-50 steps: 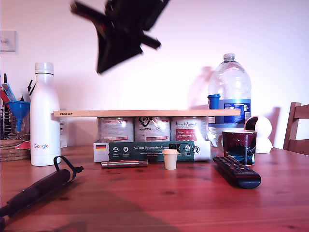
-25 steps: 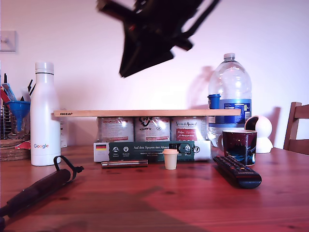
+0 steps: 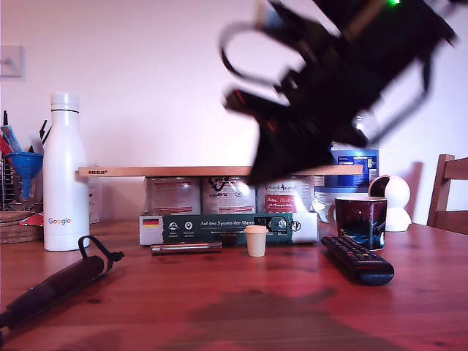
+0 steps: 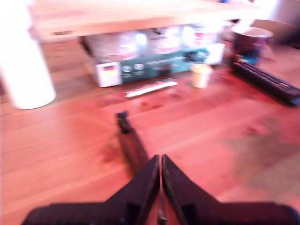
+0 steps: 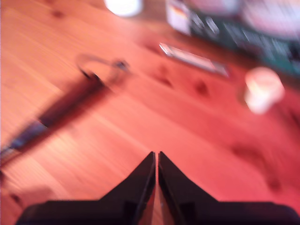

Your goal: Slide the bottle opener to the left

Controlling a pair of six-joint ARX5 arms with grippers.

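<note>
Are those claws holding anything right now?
No. My first claw and second claw are both shut on nothing; the bottle opener lies untouched on the table.

exterior view: low at tabletop [image 3: 292, 307] level, facing the far wall, close | first wrist view: above, looking along its pincer toward the far row | second wrist view: above, steeper, nearer | shared: opener [image 3: 55, 285] [image 4: 131, 143] [image 5: 70, 105], small cup [image 3: 256, 240] [image 4: 200, 75] [image 5: 263, 89]

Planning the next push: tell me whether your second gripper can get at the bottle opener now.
Probably yes. My second gripper, jaws shut, hangs above the bare wooden table, and nothing lies between it and the bottle opener, though the view is blurred.
</note>
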